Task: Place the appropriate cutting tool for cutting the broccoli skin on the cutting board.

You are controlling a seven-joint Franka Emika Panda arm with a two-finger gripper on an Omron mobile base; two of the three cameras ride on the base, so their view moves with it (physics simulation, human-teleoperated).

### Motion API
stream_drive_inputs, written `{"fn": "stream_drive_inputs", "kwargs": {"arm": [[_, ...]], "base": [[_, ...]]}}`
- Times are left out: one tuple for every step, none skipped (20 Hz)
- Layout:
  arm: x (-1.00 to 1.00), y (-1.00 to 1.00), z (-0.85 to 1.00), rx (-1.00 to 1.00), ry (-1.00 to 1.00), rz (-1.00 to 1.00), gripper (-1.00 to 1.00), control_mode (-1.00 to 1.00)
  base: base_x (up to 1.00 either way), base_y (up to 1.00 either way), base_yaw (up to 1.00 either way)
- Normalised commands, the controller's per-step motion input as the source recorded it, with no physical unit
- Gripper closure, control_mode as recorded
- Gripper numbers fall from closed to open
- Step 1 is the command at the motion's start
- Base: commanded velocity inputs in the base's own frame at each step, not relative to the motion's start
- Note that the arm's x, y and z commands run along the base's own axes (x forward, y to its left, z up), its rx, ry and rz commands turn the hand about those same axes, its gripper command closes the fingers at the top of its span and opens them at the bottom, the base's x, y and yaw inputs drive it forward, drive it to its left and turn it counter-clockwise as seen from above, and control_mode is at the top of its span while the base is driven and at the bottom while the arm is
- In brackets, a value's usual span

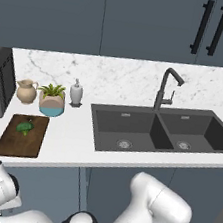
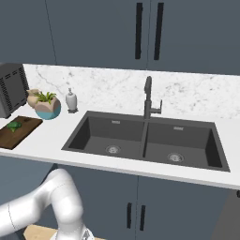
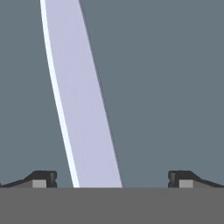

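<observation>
Holding my claw (image 3: 112, 179) spread wide with nothing gripped, I look at a flat blue-grey surface. A pale silvery strip (image 3: 83, 100) runs ahead from between my tips, and I cannot tell whether it is the knife's blade. I judge I am at the fetching step. Farther off, up on the white counter (image 1: 68, 145), the flat dark brown wooden cutting board (image 1: 7, 143) carries the small bright green broccoli floret (image 1: 24, 128). Next I need the black handle squarely between my tips before closing.

Even, flat rendered light, faint soft shadows, no glare, slightly coarse and soft throughout
</observation>
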Motion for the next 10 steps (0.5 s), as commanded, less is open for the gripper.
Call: {"fn": "stream_drive_inputs", "kwargs": {"arm": [[0.05, 0.11, -0.28, 0.0, 0.0, 0.0, -1.0, -1.0], [0.04, 0.04, -0.3, 0.0, 0.0, 0.0, -1.0, -1.0], [0.01, 0.05, -0.31, 0.0, 0.0, 0.0, -1.0, -1.0], [0.01, 0.11, -0.39, 0.0, 0.0, 0.0, -1.0, -1.0], [0.0, 0.18, -0.41, -0.02, 0.0, 0.0, -1.0, -1.0], [0.0, 0.14, -0.39, -0.01, 0.0, 0.0, 1.0, -1.0], [0.0, 0.11, -0.36, 0.0, 0.0, 0.0, 1.0, -1.0], [0.0, 0.15, -0.34, -0.02, 0.0, 0.0, 1.0, -1.0], [0.0, 0.14, -0.33, -0.01, 0.0, 0.0, 1.0, -1.0], [0.0, 0.1, -0.3, 0.0, 0.0, 0.0, 1.0, -1.0]], "base": [[0.0, 0.0, 0.0], [0.0, 0.0, 0.0], [0.0, 0.0, 0.0], [0.0, 0.0, 0.0], [0.0, 0.0, 0.0], [0.0, 0.0, 0.0], [0.0, 0.0, 0.0], [0.0, 0.0, 0.0], [0.0, 0.0, 0.0], [0.0, 0.0, 0.0]]}}
